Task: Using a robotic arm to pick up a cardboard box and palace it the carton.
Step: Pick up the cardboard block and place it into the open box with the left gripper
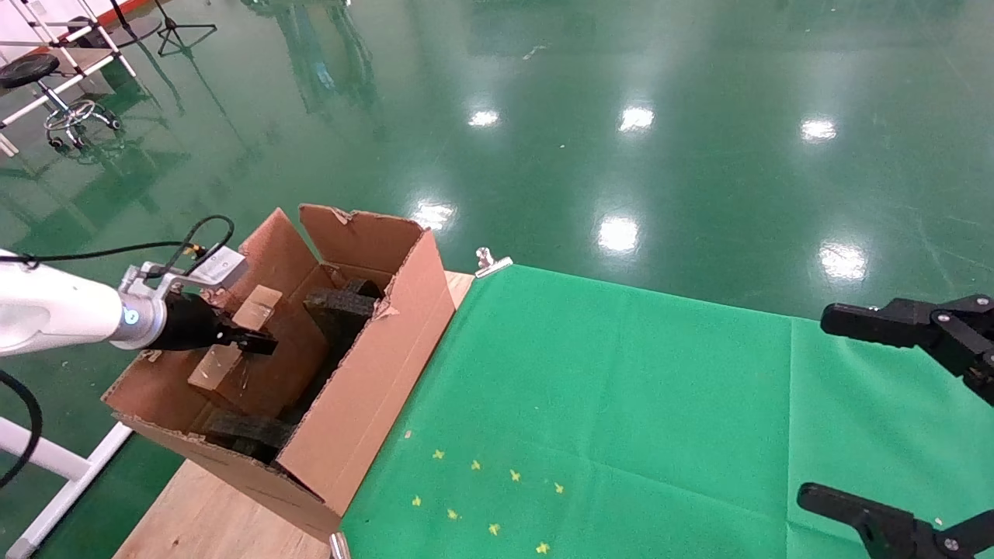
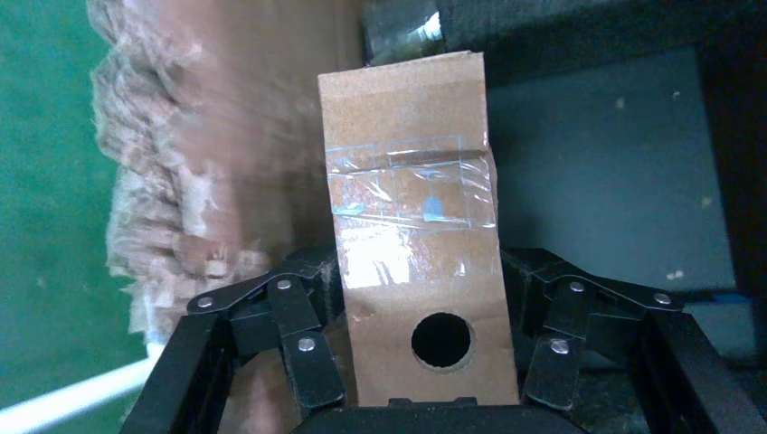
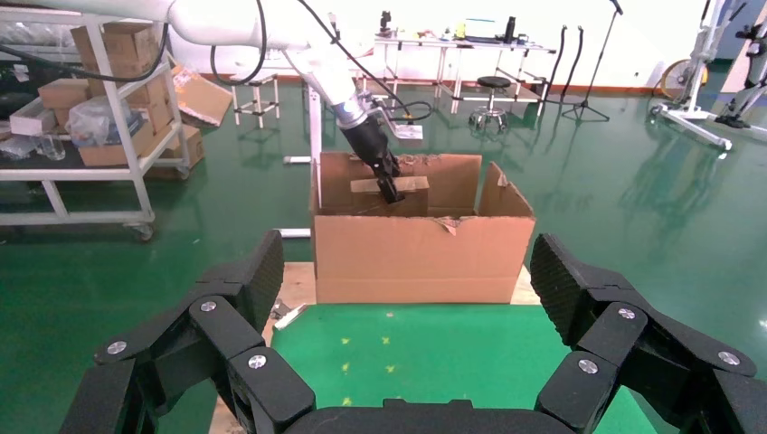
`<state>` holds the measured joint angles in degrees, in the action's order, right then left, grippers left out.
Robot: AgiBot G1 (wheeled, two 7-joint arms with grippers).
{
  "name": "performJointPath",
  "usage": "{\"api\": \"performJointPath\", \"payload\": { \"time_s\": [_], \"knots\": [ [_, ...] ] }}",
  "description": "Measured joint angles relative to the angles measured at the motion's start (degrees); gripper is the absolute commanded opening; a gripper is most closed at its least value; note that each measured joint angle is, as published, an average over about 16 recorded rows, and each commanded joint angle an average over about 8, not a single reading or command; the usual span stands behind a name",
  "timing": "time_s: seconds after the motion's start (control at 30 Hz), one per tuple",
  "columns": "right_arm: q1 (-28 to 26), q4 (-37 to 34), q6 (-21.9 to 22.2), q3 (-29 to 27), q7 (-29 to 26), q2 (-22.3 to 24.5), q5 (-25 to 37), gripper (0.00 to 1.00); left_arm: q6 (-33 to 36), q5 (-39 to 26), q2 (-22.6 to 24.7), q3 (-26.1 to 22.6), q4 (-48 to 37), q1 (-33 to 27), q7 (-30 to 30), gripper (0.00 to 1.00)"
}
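The left gripper (image 1: 260,341) of the robotic arm (image 1: 54,314) is clenched on the cardboard box (image 1: 237,338), its black fingers (image 2: 303,348) pressing both long sides of the box just beside the small round hole, as the left wrist view shows, and it holds the box over the inside of the carton (image 1: 365,388), toward the ten o'clock side of the table in the head view. Judged from this, the pick is done and the carry is done or nearly so; what is left appears to be lowering the box the rest of the way, letting go, and drawing the arm out. Whether the box already rests on anything below cannot be told. The right gripper (image 1: 908,419) hangs released, its jaws spread wide, at three to four o'clock over the green cloth (image 1: 621,404), well apart from the work. By count, largest first: one wooden table (image 1: 202,520), one green cloth over it, one carton with torn upright flaps, at least two black foam blocks (image 1: 342,307) inside the carton, one cardboard box, two metal clips (image 1: 491,262) at the cloth's edge, and a scatter of about eight small yellow marks (image 1: 474,466) at six o'clock on the cloth.
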<state>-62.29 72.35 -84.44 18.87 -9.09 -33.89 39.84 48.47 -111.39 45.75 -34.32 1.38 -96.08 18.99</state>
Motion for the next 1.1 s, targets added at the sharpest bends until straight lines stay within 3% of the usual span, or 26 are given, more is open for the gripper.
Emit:
{"api": "performJointPath", "payload": {
  "time_s": [0.13,0.4,0.83,1.1],
  "knots": [
    [0.0,0.0,0.0,0.0,0.0,0.0,0.0,1.0,-1.52,-0.01,0.72,-0.01,-1.22,1.17,0.94,0.0],
    [0.0,-0.01,0.01,0.0,0.01,0.01,-0.01,1.0,-3.63,-0.32,1.68,-0.26,-2.44,2.5,2.41,0.99],
    [0.01,-0.02,0.02,0.0,0.01,0.02,-0.02,1.0,-3.63,-0.26,1.34,-0.23,-1.74,1.64,2.09,1.0],
    [0.0,-0.03,0.02,0.01,0.02,0.02,-0.02,1.0,1.01,2.15,-0.57,1.35,1.53,-1.44,-0.48,1.0]
  ]
}}
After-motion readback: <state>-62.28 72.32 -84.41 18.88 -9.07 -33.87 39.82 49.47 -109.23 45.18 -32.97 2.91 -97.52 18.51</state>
